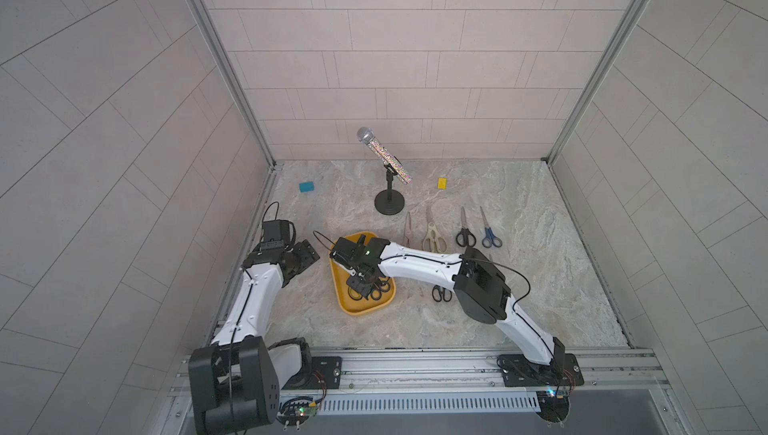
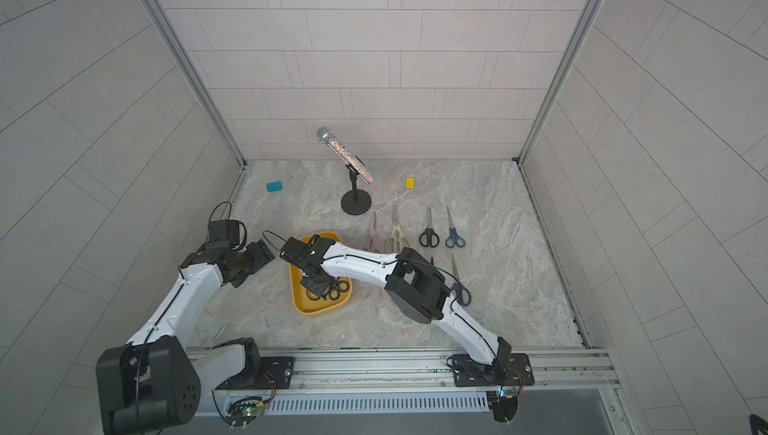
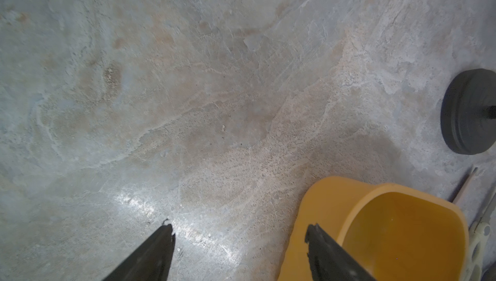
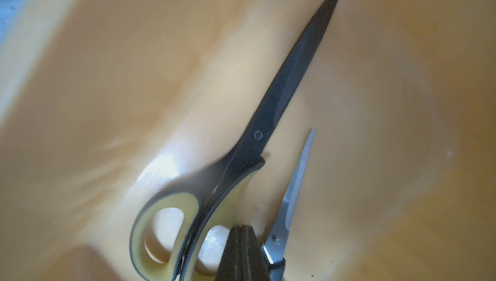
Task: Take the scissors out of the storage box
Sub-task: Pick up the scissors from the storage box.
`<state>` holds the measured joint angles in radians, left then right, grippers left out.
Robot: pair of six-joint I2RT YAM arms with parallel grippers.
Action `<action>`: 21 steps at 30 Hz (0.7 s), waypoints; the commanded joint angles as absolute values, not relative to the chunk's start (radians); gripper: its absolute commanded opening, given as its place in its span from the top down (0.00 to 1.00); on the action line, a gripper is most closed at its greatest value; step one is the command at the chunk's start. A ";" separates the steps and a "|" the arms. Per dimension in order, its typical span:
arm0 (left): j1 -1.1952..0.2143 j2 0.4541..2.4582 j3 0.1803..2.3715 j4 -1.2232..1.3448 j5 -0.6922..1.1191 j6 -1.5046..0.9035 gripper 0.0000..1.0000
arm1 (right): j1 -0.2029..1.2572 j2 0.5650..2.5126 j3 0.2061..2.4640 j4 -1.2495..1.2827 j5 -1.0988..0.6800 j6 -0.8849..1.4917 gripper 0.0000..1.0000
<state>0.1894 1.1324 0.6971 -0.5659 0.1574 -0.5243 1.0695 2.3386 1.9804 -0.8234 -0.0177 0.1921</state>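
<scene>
Right end effector [image 4: 241,251] closed, scissors [image 4: 284,89], storage box [image 4: 120,78]

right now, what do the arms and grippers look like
The left arm and right arm are white links with black joint housings and thin black cables running along them. The left gripper and right gripper have black tapered fingers. A green light shows on the right wrist.

White moulded left arm shell [image 1: 253,295], right arm shell [image 1: 419,260] alike, dark screws dotted; boxy black elbow housing [image 1: 480,287]; thin black cable [image 1: 529,285] loops; left gripper [image 3: 239,235] fingers black, tapered.
</scene>
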 commanded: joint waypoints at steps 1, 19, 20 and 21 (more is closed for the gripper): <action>0.195 1.124 0.712 -0.566 0.158 -0.523 0.16 | 1.057 2.277 1.948 -0.879 -0.030 0.205 0.89; 0.194 1.127 0.712 -0.562 0.168 -0.523 0.16 | 1.057 2.263 1.931 -0.926 -0.102 0.304 0.71; 0.195 1.128 0.712 -0.562 0.168 -0.523 0.16 | 1.056 2.269 1.932 -0.928 -0.100 0.304 0.71; 0.195 1.127 0.712 -0.562 0.168 -0.523 0.16 | 1.057 2.273 1.932 -0.930 -0.098 0.305 0.71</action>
